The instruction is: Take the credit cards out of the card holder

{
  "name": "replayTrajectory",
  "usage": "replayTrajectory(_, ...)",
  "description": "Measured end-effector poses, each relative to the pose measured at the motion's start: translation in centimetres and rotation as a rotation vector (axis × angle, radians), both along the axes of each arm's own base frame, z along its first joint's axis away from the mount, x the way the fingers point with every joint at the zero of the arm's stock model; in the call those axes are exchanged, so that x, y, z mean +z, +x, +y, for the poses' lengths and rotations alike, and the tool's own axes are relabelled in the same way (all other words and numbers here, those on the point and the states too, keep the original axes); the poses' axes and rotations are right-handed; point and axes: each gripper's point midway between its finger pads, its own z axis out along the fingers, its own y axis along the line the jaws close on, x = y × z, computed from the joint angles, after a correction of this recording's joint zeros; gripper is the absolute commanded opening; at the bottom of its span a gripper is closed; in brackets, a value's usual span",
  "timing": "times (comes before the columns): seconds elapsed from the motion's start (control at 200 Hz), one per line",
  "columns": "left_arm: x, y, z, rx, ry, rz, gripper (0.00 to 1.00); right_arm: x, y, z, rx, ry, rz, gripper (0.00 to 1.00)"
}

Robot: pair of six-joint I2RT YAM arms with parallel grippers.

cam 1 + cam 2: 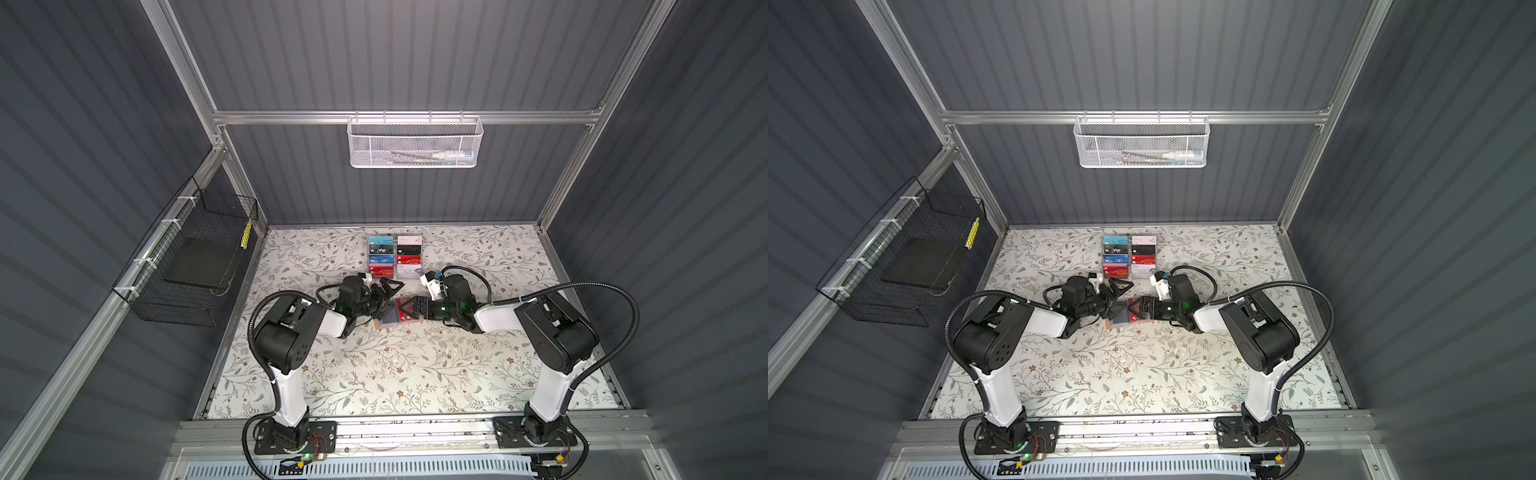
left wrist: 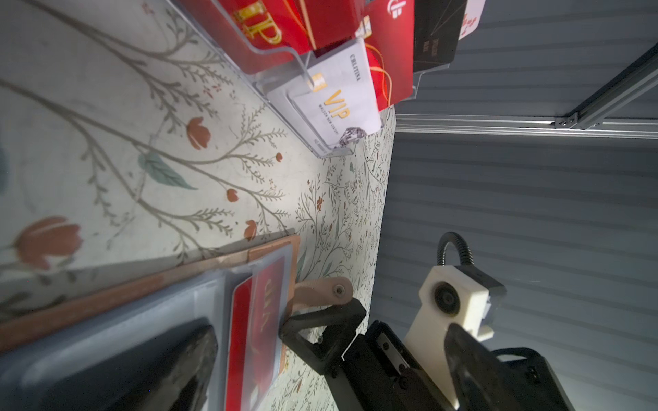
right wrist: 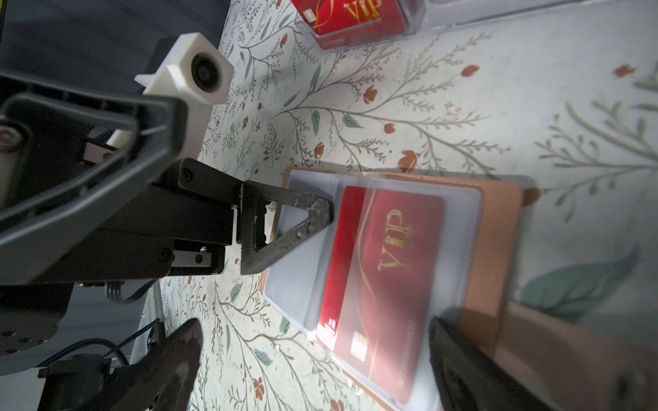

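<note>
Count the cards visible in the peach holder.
1: a red VIP card, sleeved inside the open card holder. More may hide behind it or in other sleeves.

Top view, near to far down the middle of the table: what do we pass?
Front aluminium rail → floral tabletop → card holder, lying open → clear card rack stocked with cards → white mesh basket hung on the back wall.

Both arms (image 1: 289, 390): white links, black joints, ribbed black cables (image 1: 590, 284).
</note>
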Motion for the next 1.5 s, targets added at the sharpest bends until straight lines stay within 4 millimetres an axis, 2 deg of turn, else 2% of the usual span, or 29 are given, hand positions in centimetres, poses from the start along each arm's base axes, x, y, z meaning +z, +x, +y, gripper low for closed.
replayTrajectory(0.931,0.0,0.1,-0.6,-0.01,-0.076,0.014,0.99,0.0,0.0,0.5,-0.03,0.087,-0.025,0.99)
replayTrajectory(1.316,-0.8,0.0,-0.7,-0.011,-0.09,0.037,0.8,0.0,0.0,0.6,-0.035,0.107,-0.034,0.99)
replayTrajectory(1.501,-1.2,-0.3,-0.7,-0.021,-0.084,0.037,0.66,0.0,0.0,0.6,-0.034,0.11,-0.035,0.99)
